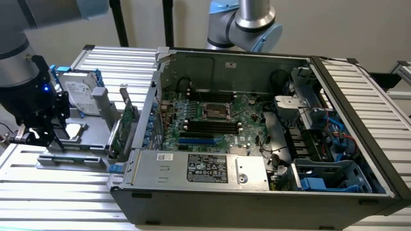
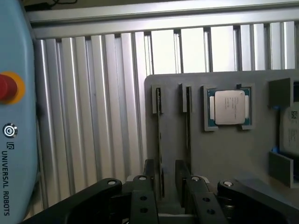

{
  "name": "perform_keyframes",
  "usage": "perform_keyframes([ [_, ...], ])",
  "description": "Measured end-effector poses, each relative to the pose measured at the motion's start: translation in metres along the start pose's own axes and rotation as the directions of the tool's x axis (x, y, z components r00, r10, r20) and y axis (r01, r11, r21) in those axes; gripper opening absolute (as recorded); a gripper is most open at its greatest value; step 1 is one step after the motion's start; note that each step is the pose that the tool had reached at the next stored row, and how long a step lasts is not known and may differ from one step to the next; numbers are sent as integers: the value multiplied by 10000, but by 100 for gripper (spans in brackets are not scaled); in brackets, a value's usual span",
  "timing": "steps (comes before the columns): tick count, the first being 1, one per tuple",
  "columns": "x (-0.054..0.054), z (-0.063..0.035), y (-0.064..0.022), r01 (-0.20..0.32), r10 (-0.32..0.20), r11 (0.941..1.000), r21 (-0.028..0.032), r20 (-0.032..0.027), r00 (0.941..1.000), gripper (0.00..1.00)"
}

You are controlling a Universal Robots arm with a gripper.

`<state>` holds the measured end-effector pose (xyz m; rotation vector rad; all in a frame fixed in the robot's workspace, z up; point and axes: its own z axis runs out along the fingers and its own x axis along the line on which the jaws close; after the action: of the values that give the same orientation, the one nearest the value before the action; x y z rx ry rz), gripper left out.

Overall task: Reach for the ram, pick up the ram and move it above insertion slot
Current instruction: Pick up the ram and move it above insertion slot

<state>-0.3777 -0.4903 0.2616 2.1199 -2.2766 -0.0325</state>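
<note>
**Ram stick stands on edge between the open claw fingers**

Ram (image 2: 160,140) appears to you edge-on in the wrist view, as a thin dark stick standing upright in a groove of a gray fixture plate (image 2: 224,158). Your gripper (image 2: 165,164) sits over one end of it with the jaws partly open. One of its black fingers (image 2: 148,175) is on each side of the stick. Open space shows between the stick and the other finger, so the claw has hold of nothing.

A second stick (image 2: 188,126) stands in a parallel groove just beside the first, outside the claw. Past it on the same plate, a square processor (image 2: 229,107) with a silver lid lies flat in its own recess. The plate rests on a slatted metal table (image 2: 93,116). At that table's edge you see a pale blue robot housing (image 2: 16,70) with a red button.

In the exterior view, the claw hangs at the left edge of the frame, about mid-height, over that fixture. A hard drive (image 1: 82,96) stands just behind it. A broader green expansion card (image 1: 127,122) stands on edge between the fixture and the computer case (image 1: 257,207).

The case lies open across the centre and right of the frame, well apart from the ram. A silver power supply (image 1: 199,168) sits along its near wall. The green motherboard (image 1: 241,108) lies farther in. Long black insertion slots (image 1: 209,126) run beside its processor socket. At the top of the frame, behind the case, a gray and blue arm joint (image 1: 247,24) rises.
</note>
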Motion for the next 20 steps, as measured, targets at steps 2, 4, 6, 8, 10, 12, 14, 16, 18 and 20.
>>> perform_keyframes([
  [2,0,36,-1,82,-82,10000,-1,-5,10000,33],
  [4,0,73,-3,167,-167,9999,1,-7,9999,33],
  [6,0,108,-4,239,-239,9997,1,-10,9997,33],
  [8,0,145,-5,307,-307,9995,3,-12,9995,33],
  [10,0,182,-6,372,-372,9993,3,-14,9993,33],
  [12,1,218,-7,432,-432,9991,3,-17,9991,33],
  [14,3,254,-9,491,-491,9988,3,-19,9988,33],
  [16,3,291,-11,546,-546,9985,4,-21,9985,33],
  [18,4,326,-12,602,-602,9982,4,-23,9982,33],
  [20,5,362,-14,662,-662,9978,5,-25,9978,33],
])
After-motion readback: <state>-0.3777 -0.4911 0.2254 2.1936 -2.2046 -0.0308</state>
